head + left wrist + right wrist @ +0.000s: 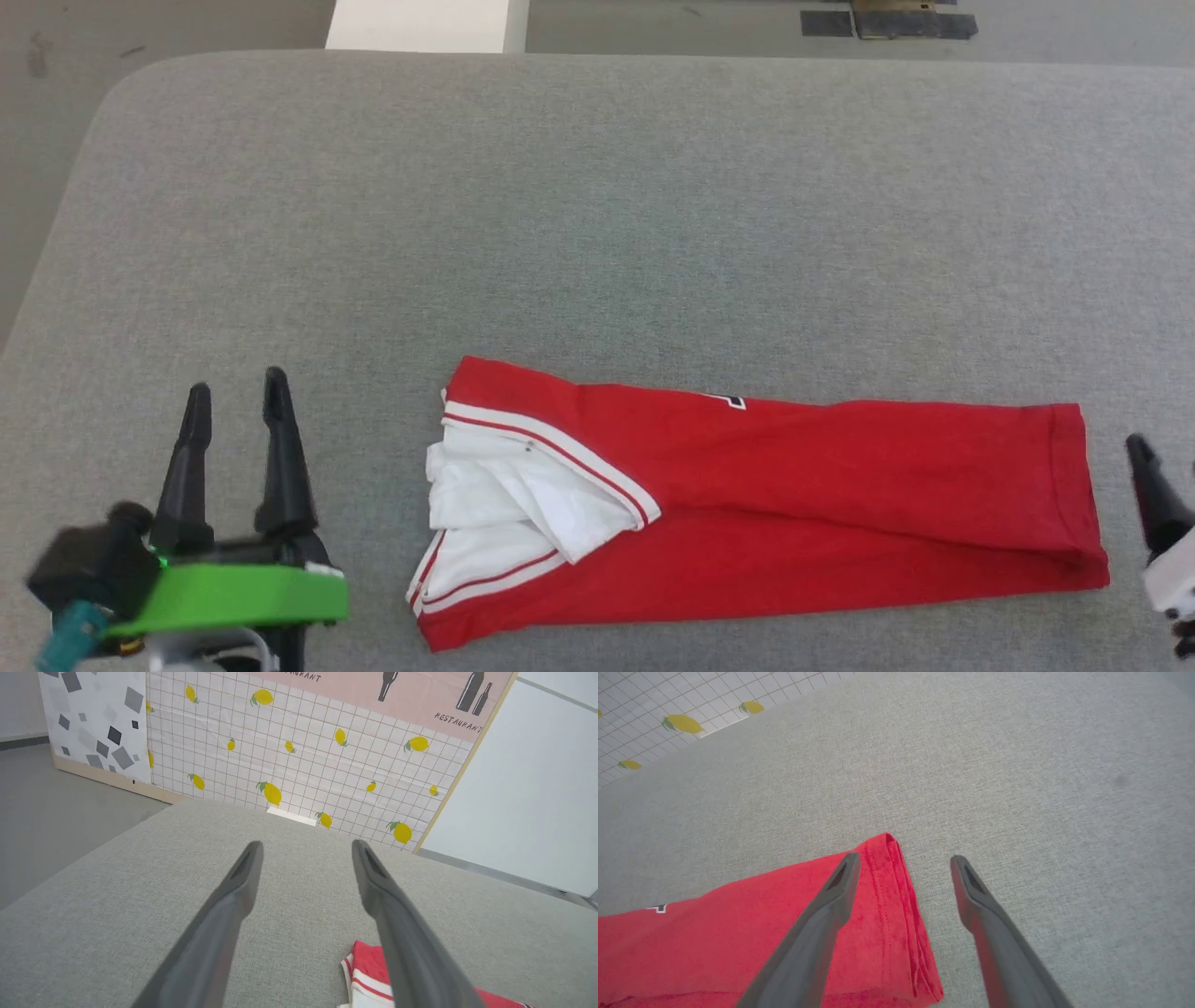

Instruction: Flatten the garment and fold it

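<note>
Head view: the shirt (794, 504) lies on the grey top (597, 233) as a long red band, folded lengthwise. Its white sleeves (504, 509) with striped trim are bunched at its left end, and its hem is at the right end. A sliver of white print (733, 401) peeks out at its far edge. The left gripper (235, 383) sits left of the shirt's sleeve end, apart from it, with fingers spread and nothing between them. A green part (233, 593) sits at its base. One dark finger (1150, 490) of the right arm shows just beside the shirt's hem. A white block (425, 23) stands far beyond the shirt, past the top's edge.

Left wrist view: the left gripper (306, 844) is released and empty. The shirt's striped corner (366, 970) shows against the inner side of one finger. Beyond the shirt stands a lemon-print panel (303, 756).

Right wrist view: the right gripper (903, 858) is released, gripping nothing. One finger (822, 914) crosses the shirt's (714, 933) hem end; the other is over bare grey just past the hem. Whether either touches cannot be told.
</note>
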Controlling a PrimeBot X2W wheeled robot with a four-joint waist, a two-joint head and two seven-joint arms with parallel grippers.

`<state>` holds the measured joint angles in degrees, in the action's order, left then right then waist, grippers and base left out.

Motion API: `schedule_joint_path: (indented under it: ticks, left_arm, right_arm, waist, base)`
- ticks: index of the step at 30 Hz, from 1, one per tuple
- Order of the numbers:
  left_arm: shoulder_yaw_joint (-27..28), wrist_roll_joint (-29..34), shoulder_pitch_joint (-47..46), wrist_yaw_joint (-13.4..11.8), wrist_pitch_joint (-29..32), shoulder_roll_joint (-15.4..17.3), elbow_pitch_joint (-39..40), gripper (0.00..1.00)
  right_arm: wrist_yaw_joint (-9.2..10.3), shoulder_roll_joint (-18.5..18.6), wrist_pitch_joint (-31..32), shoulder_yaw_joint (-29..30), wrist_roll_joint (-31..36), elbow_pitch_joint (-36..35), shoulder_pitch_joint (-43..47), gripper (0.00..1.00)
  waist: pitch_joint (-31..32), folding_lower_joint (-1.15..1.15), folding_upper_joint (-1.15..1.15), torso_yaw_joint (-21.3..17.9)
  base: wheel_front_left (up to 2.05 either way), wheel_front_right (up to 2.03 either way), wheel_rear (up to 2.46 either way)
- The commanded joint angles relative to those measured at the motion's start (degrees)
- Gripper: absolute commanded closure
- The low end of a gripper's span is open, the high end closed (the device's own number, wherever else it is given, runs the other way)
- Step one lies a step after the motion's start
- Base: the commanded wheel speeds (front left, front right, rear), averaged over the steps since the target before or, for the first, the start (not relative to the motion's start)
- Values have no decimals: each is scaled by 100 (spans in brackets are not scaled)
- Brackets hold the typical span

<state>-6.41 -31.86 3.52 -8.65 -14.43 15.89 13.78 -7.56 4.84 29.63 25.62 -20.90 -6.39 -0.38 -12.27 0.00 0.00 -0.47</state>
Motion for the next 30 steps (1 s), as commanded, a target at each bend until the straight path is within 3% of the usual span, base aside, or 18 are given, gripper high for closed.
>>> schedule_joint_path:
  ticks: [1, 7, 19, 20, 21, 30]
  left_arm:
    - [18, 310, 118, -28, -43, -91, 35, 0]
    - [131, 825, 290, 258, -54, -649, 46, 0]
    - [221, 1188, 82, 723, -56, -785, -348, 0]
    - [229, 1191, 78, 741, -56, -791, -381, 0]
    - [235, 1198, 73, 755, -56, -793, -400, 0]
    - [280, 1331, 20, 817, -56, -797, -574, 0]
  right_arm:
    - [8, -37, -42, -32, 54, 80, 58, 0]
    - [8, 64, -66, -149, 248, 589, -10, 0]
    - [8, 348, 68, -437, 323, 1662, -432, 0]
    - [8, 341, 139, -467, 242, 1695, -454, 64]
    - [8, 340, 202, -492, 190, 1711, -460, 100]
    - [8, 489, 315, -291, 233, 1532, -551, 100]
  waist:
    - [-1, 0, 0, 27]
    - [-85, 0, 0, 163]
    - [-386, 0, 0, 423]
    - [-404, 0, 0, 425]
    - [-416, 0, 0, 425]
    - [-371, 0, 0, 337]
  base:
    - [0, 0, 0]
    - [0, 0, 0]
    - [0, 0, 0]
    - [0, 0, 0]
    - [0, 0, 0]
    - [0, 0, 0]
